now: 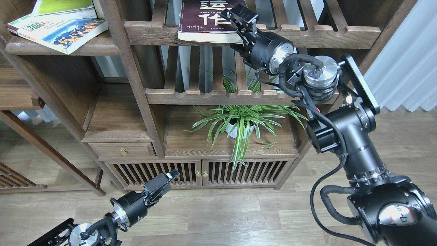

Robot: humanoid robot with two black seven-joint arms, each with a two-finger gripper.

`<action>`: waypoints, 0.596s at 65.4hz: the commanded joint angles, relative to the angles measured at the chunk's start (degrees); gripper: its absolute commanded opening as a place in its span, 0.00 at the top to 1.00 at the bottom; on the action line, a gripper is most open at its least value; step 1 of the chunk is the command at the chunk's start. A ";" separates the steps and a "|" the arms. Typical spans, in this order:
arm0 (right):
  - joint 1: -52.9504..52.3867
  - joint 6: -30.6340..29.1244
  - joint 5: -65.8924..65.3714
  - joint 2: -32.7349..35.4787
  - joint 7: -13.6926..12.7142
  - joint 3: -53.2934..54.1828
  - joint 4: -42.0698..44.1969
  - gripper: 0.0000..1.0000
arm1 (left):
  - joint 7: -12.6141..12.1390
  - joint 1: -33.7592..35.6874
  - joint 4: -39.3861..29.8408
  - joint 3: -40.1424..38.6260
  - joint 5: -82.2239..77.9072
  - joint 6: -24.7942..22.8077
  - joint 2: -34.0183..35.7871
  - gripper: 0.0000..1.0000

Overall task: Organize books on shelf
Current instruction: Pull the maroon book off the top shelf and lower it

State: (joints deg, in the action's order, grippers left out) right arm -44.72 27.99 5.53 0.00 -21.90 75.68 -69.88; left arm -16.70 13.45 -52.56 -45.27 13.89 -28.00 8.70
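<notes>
The large maroon book [201, 20] with white Chinese characters lies flat on a slatted upper shelf [307, 34] at top centre, its front edge overhanging the rail. My right gripper [243, 29] is clamped on its right front corner, one finger above and one below. The cream "300" book [65, 30] lies flat on the solid dark-brown shelf board [99, 48] at top left, jutting over its front edge. The yellow-green book [61, 7] lies on top of it. My left gripper [169, 177] is low at bottom left, shut and empty, in front of the cabinet.
A spider plant in a white pot [239, 128] stands on the lower ledge under the slatted shelves. Below are slatted cabinet doors [201, 172] and a small drawer [123, 150]. A wooden upright [126, 51] separates the two shelves. A pale curtain [403, 58] hangs at right.
</notes>
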 commanded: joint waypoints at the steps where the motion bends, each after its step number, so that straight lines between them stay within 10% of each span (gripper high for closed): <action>1: 0.07 -1.62 0.19 0.00 -0.24 0.52 -0.69 0.35 | 0.00 0.00 0.00 0.01 0.00 0.00 0.00 0.00; 39: 2.79 -14.54 2.47 0.00 -3.50 1.22 -0.61 0.96 | 0.00 0.00 0.09 0.01 0.00 0.00 0.27 0.00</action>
State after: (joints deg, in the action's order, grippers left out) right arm -42.68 15.50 6.73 0.00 -24.97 76.51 -70.50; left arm -16.70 13.45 -52.55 -45.27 13.89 -28.00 8.95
